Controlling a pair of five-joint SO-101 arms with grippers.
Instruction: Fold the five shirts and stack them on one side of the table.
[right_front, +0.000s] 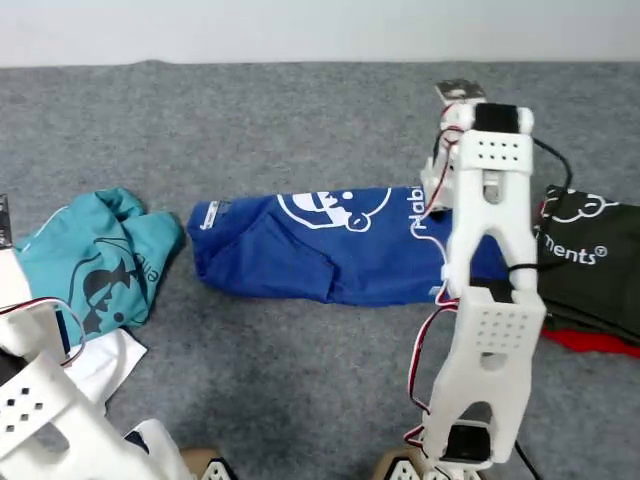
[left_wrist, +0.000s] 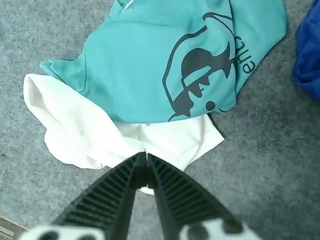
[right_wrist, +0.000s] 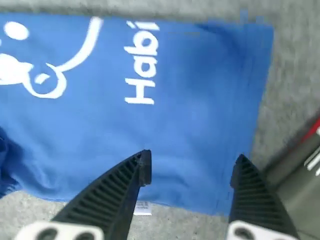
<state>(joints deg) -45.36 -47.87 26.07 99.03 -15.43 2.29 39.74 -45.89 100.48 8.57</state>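
item 1, blue shirt (right_front: 320, 245): smooth knit with white print, laid as a long band across the middle of your bench (right_front: 250, 130); its left end is bunched in folds.
item 2, teal shirt (right_front: 100, 255): crumpled, with a dark printed figure, at the left side, lying partly over item 3.
item 3, white shirt (left_wrist: 85, 135): plain, soft and rumpled, spreading out from under the teal one.
item 4, dark shirt (right_front: 600, 260): folded flat at the right edge, with white lettering, resting on item 5.
item 5, red shirt (right_front: 590, 342): a thin strip beneath it.
bench surface: grey, felt-like nap.
your left end effector (left_wrist: 146, 156): ribbed black fingers clenched together, tips over the white shirt's edge; you cannot tell whether cloth is caught.
your right end effector (right_wrist: 192, 165): released, fingers spread, above the blue shirt's hem end.
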